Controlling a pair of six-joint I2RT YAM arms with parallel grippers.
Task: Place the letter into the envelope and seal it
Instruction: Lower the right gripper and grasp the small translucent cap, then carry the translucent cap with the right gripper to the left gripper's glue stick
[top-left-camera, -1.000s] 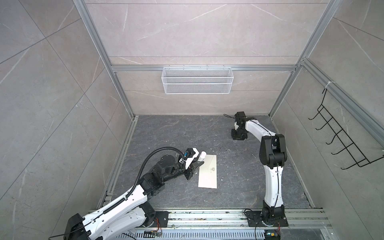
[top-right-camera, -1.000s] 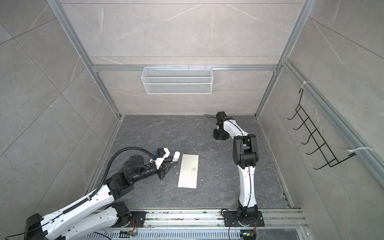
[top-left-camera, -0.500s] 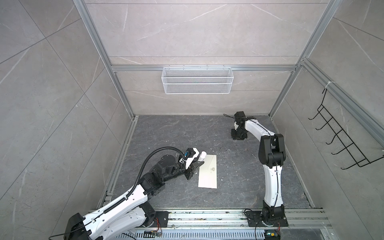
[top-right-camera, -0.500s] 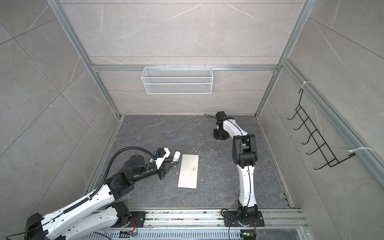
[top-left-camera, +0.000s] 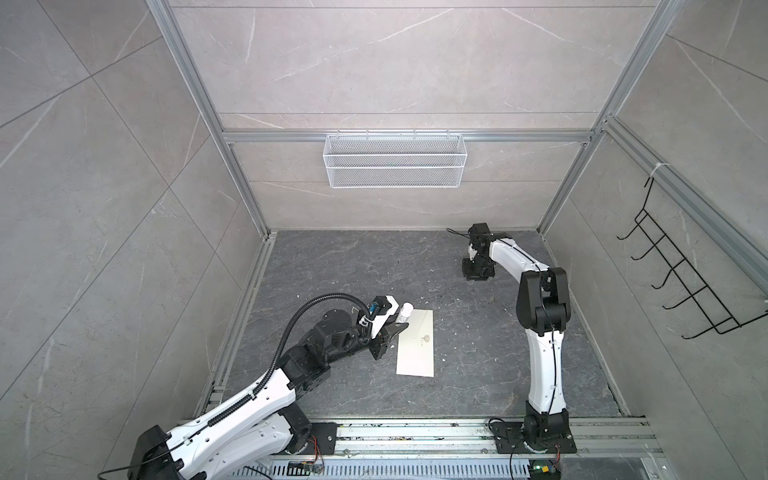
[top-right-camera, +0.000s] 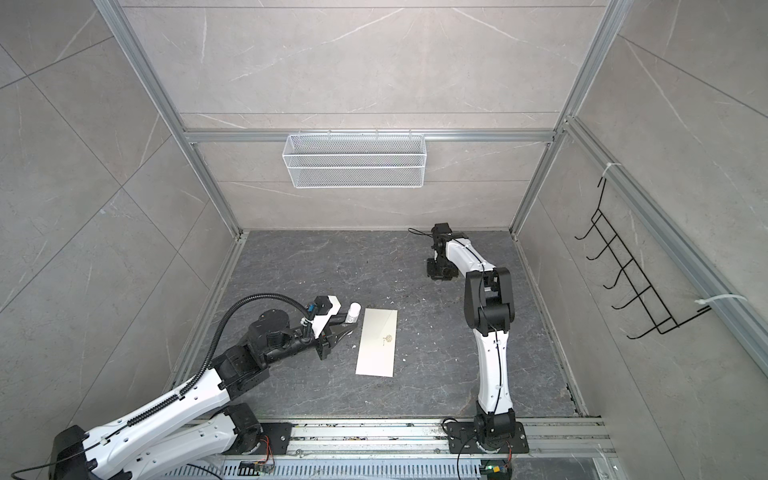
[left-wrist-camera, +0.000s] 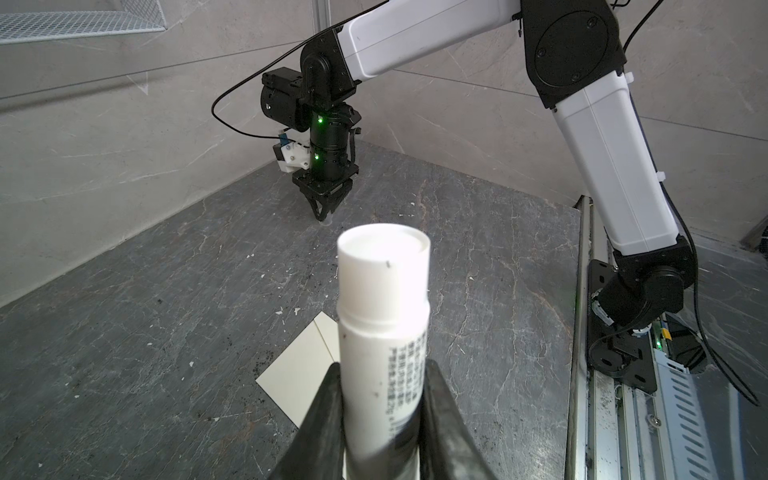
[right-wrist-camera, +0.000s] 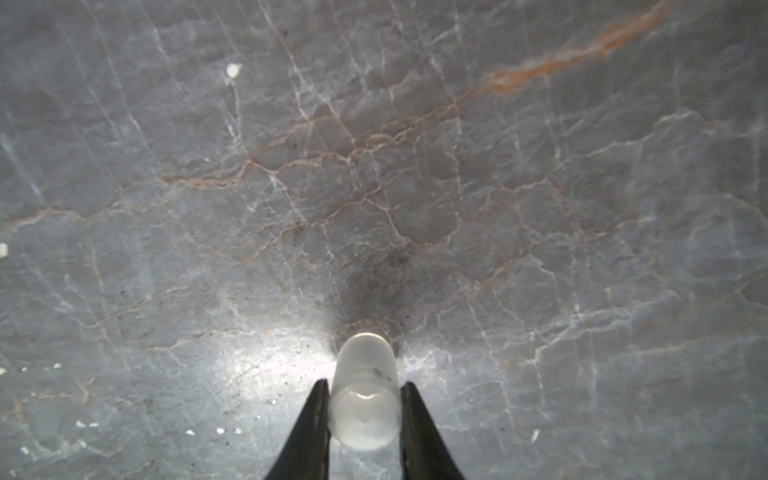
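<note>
The cream-white envelope (top-left-camera: 415, 345) (top-right-camera: 377, 347) lies flat on the dark stone floor, with its small emblem facing up. One corner of it shows in the left wrist view (left-wrist-camera: 297, 374). The letter is out of view. My left gripper (top-left-camera: 400, 327) (top-right-camera: 350, 327) (left-wrist-camera: 382, 374) hovers by the envelope's far left corner, shut on a white glue-stick tube (top-left-camera: 405, 312) (left-wrist-camera: 383, 299). My right gripper (top-left-camera: 478, 272) (top-right-camera: 440, 272) (right-wrist-camera: 363, 390) points down at the back right. Its fingers press both sides of a small translucent cap (right-wrist-camera: 364, 401) standing on the floor.
A white wire basket (top-left-camera: 395, 166) hangs on the back wall. A black hook rack (top-left-camera: 681, 286) is fixed to the right wall. An aluminium rail (top-left-camera: 415, 432) carrying both arm bases runs along the front. Small white specks dot the floor.
The right gripper's jaws have narrowed onto the cap. The left arm, the glue stick and the envelope have not moved.
</note>
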